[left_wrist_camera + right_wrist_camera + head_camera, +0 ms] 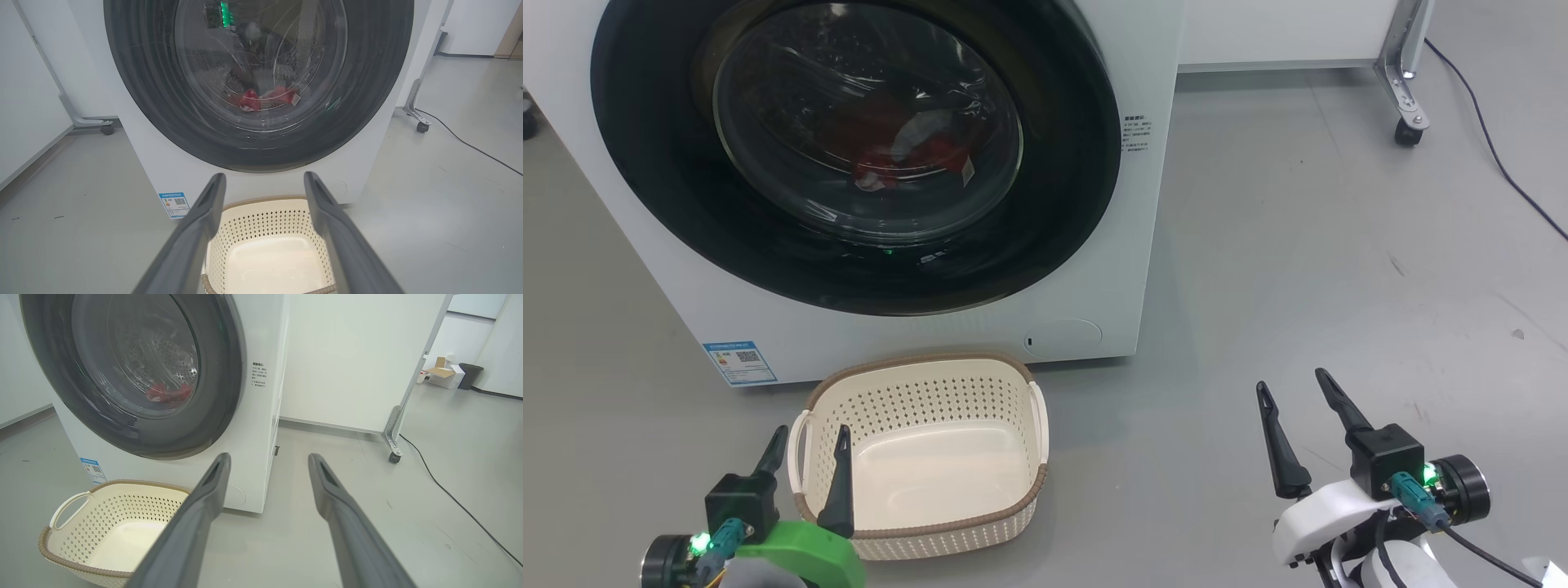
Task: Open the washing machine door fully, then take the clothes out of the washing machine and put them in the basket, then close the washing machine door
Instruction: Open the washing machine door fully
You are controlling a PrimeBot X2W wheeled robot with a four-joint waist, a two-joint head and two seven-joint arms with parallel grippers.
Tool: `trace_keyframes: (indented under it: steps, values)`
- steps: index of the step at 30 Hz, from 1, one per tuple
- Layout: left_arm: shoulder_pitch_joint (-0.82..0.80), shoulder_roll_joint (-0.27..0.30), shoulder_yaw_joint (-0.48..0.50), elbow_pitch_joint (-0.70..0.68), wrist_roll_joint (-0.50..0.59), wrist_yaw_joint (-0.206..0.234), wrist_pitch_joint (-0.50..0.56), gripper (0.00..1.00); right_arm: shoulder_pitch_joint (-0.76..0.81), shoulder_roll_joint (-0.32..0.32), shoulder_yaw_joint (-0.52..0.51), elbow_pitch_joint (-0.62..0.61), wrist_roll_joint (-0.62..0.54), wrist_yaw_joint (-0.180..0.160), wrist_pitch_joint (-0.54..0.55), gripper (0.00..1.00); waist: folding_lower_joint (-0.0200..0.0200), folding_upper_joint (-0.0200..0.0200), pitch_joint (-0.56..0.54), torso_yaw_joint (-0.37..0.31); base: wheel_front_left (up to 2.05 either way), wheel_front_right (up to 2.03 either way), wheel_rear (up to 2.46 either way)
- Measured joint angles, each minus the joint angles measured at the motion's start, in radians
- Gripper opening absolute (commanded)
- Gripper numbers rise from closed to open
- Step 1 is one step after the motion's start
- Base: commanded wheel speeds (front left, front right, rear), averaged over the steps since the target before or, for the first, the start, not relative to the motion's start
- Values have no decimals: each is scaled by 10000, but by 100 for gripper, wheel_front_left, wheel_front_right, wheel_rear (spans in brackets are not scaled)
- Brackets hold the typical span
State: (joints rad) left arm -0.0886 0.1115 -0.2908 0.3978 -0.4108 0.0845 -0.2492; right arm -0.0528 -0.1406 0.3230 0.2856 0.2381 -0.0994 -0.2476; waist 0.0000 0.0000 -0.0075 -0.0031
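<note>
Step in hand, by our reading: opening; the washing machine door [1062,163] sits shut against the white front of the washing machine [915,335], upper left of the head frame; red clothes [890,151] lie behind its glass bowl; the cream basket [931,400] stands empty on the grey floor [1258,245], lower centre, just before the machine.

Lower left, the left gripper [813,431]: fingers spread wide, nothing between them, tips over the basket's left rim; the door lies straight up-frame from it; the left wrist view aims at the door's lower rim.

Lower right, the right gripper [1290,378]: fingers likewise spread and empty, over bare floor, well apart from the machine; the door lies up and to the left of it, past the machine's right corner.

We judge the right arm nearer the door's right rim, the left nearer its bottom; no handle or hinge shows, so which edge to pull we cannot tell.
</note>
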Motion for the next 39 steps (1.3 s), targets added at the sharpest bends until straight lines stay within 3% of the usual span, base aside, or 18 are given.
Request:
trace_keyframes:
  steps: [1, 13, 22, 32, 39]
  values:
    - [-2, 0, 0, 6, 0, 0, 0, 100, 0, 13, -13, 0, 0, 2, 0, 0, 0, 0, 1, 0, 0, 0, 0]
    - [-25, -10, 31, 36, 54, -17, 0, 100, 6, 167, -167, 8, 100, 109, 0, 0, 0, 0, 50, 17, 0, 0, 0]
    - [-36, -79, 42, -10, 138, -50, 0, 100, 10, 416, -539, 67, 775, 372, 0, 0, 0, 0, 158, 121, 0, 0, 0]
    - [-413, -146, 33, -422, 276, -190, 0, 100, -151, 614, -1074, 176, 1793, 803, 0, 0, 0, 0, 742, 324, 0, 0, 0]
    - [-770, -234, 6, -698, 353, -286, -2, 100, -891, 798, -1891, 221, 3498, 1336, 0, 0, 0, 0, 1340, 527, 0, 0, 0]
